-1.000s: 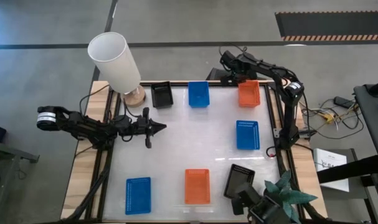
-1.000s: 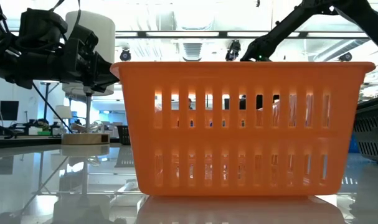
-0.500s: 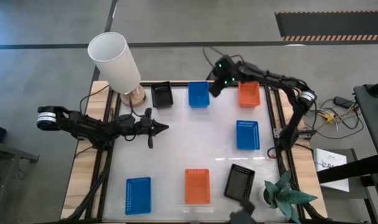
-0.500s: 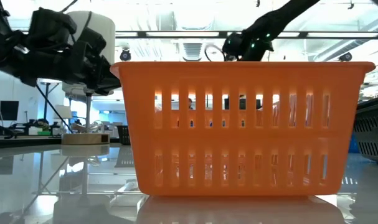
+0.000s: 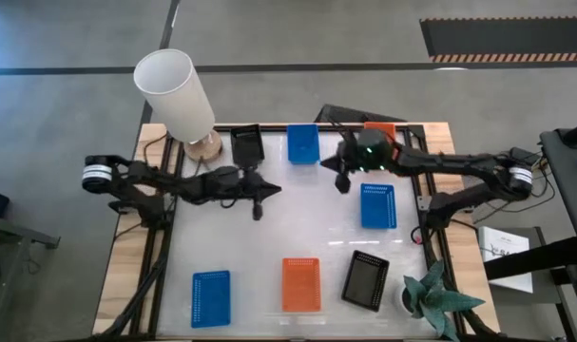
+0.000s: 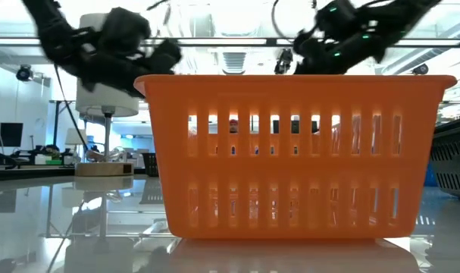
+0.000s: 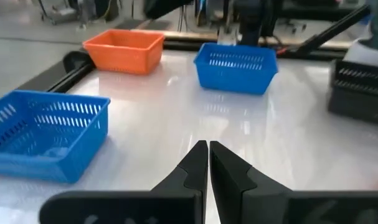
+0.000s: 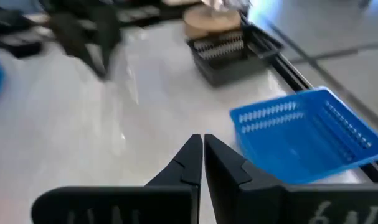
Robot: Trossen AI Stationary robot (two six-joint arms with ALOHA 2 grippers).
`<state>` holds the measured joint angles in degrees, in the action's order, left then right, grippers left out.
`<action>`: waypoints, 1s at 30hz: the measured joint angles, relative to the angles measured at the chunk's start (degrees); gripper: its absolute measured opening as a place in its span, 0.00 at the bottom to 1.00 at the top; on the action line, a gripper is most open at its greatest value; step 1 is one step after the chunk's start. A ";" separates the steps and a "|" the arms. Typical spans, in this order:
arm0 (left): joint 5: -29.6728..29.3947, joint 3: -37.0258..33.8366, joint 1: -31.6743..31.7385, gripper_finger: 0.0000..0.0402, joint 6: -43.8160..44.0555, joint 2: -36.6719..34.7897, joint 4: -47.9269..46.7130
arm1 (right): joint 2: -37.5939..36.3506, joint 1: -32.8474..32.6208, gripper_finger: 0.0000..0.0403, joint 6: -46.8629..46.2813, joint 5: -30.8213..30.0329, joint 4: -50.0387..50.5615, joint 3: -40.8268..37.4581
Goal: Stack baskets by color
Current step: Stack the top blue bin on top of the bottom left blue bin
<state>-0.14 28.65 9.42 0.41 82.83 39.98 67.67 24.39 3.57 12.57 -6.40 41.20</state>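
Note:
Several baskets rest on their bases on the white table. A black one [image 5: 247, 145], a blue one [image 5: 303, 143] and an orange one [image 5: 380, 127] line the far edge, the orange partly under my right arm. Another blue [image 5: 377, 205] sits at the right. Along the near edge are a blue [image 5: 210, 298], an orange [image 5: 301, 284] and a black [image 5: 366, 279]. My left gripper [image 5: 275, 187] is shut and empty above the table's middle left. My right gripper [image 5: 328, 163] is shut and empty above the far middle, just beside the far blue basket [image 8: 307, 140].
A tall white lampshade [image 5: 174, 93] on a wooden base [image 5: 205, 145] stands at the far left corner, next to the black basket. A green plant [image 5: 438, 296] sits at the near right corner. Dark frame rails [image 5: 423, 180] run along the table's sides.
My left gripper has reached toward the table's right, out over the middle, still shut. My right gripper has swung from the far right corner by the orange basket toward the left and the table's middle, rolling and tipping to near level, still shut. No basket has moved.

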 joint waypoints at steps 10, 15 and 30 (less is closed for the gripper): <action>0.02 19.04 3.93 0.00 -2.38 7.78 -21.56 | -15.04 -4.88 0.02 -2.54 -0.53 -10.64 -14.54; -0.07 27.40 6.94 0.05 -4.10 11.85 -29.54 | -18.52 -6.28 0.02 -3.00 -0.58 -10.65 -17.17; -3.61 45.01 13.33 0.40 -13.36 26.44 -45.77 | -19.62 -7.64 0.02 -2.69 -0.58 -10.61 -19.29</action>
<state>-3.76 73.66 22.75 -12.95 109.27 -5.79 48.05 16.75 0.89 11.99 -17.02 21.91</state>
